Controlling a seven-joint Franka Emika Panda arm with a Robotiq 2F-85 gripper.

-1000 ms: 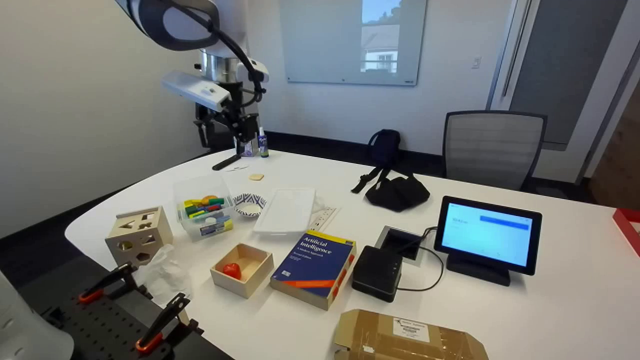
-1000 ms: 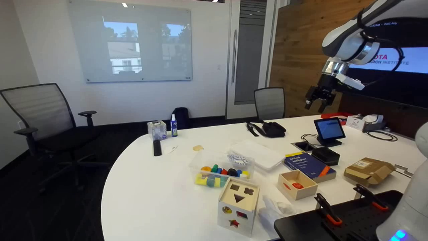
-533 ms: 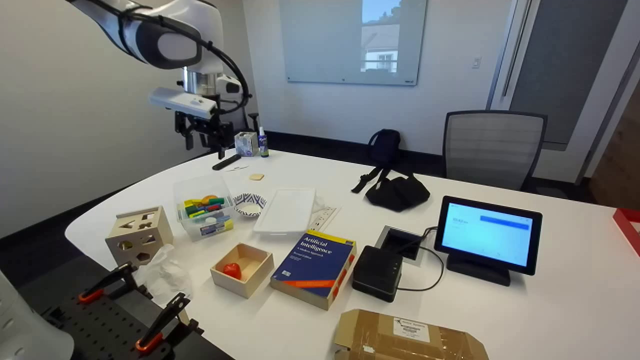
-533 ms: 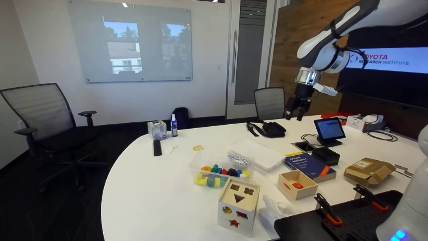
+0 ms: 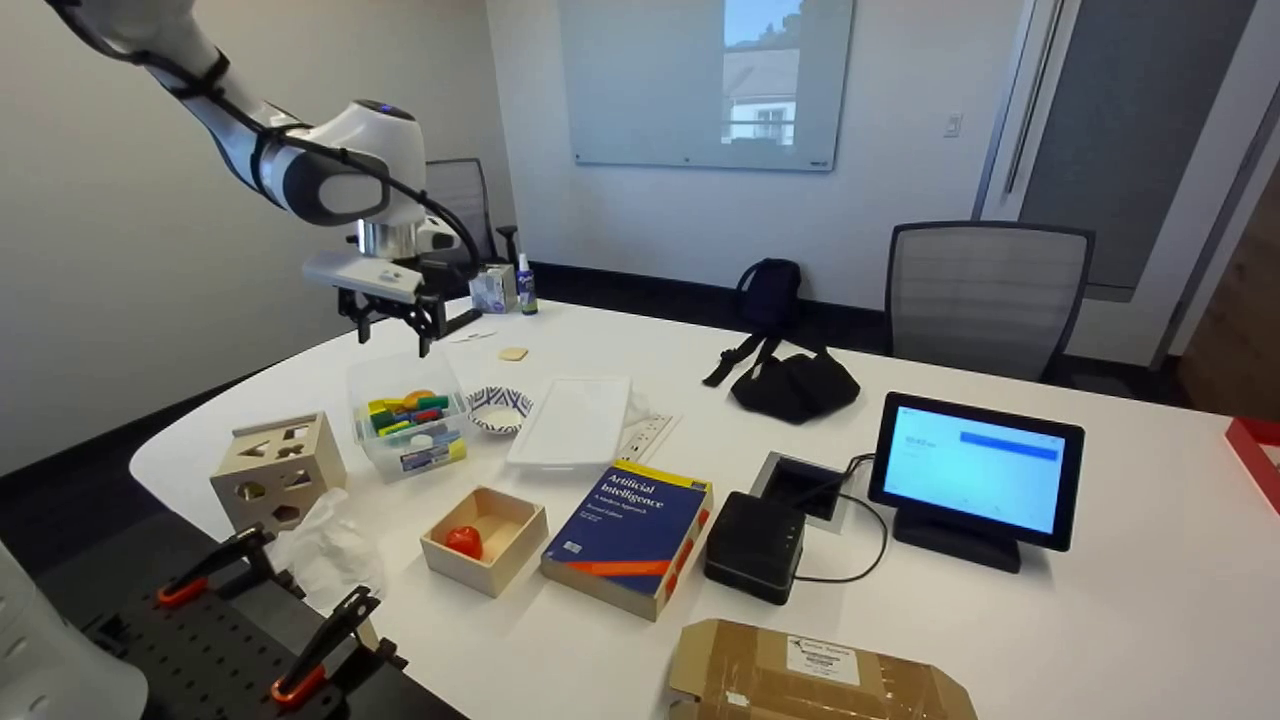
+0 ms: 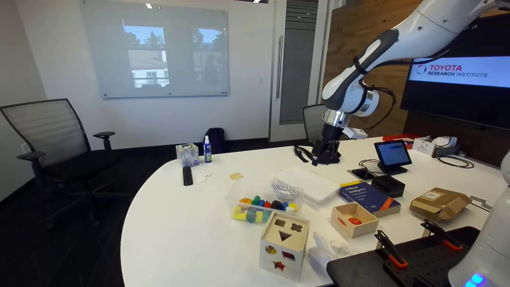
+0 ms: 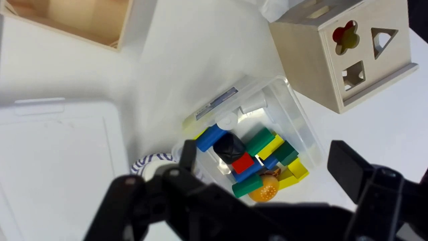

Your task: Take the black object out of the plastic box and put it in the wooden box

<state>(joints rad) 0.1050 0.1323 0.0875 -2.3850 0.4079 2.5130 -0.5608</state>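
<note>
Black object (image 7: 229, 148), one: in the plastic box (image 7: 290, 108), between a blue block (image 7: 210, 137) and a red block (image 7: 243, 163). We list the rest left to right by the wrist view:

Wooden box (image 7: 77, 16), open; we take it for the goal. A red piece (image 5: 464, 542) lies in it in both exterior views.

White lid (image 7: 60, 157), off the plastic box, so we find the way in free.

Patterned bowl (image 7: 154, 164), partly hidden, between lid and plastic box.

Gripper (image 7: 262, 154), spread wide, holding nothing. Over the last second we see it come lower and nearer the plastic box in both exterior views; we judge this the approach, grasp not yet begun. The black object sits left of the middle of its opening, so we expect a small shift first; close neighbours may interfere.

Shape-sorting cube (image 7: 304, 63), beside the plastic box.
</note>
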